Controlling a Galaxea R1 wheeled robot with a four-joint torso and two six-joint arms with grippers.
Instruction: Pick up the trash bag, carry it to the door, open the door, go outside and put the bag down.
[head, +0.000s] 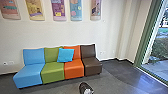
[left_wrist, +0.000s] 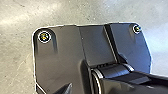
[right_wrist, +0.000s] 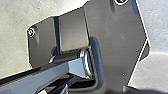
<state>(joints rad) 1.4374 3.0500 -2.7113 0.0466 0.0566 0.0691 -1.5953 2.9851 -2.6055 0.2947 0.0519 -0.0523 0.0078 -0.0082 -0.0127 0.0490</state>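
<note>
A tall glass pane (head: 160, 50) in a green frame (head: 147, 32) stands at the right side of the head view; I cannot tell whether it is the door. Low in the middle of the head view is a small dark rounded thing (head: 82, 87) with a pale patch, and what it is I cannot make out. Something dark (right_wrist: 150, 92) lies along an edge of the right wrist view, too little of it showing to name it as the trash bag. How either gripper stands cannot be made out.
A row of blue, green, orange and brown seats (head: 52, 72) with a blue cushion (head: 65, 55) lines the wall, under several posters (head: 58, 10). Grey floor (head: 110, 85) runs in front and toward the glass. Paving (head: 156, 67) and plants show outside.
</note>
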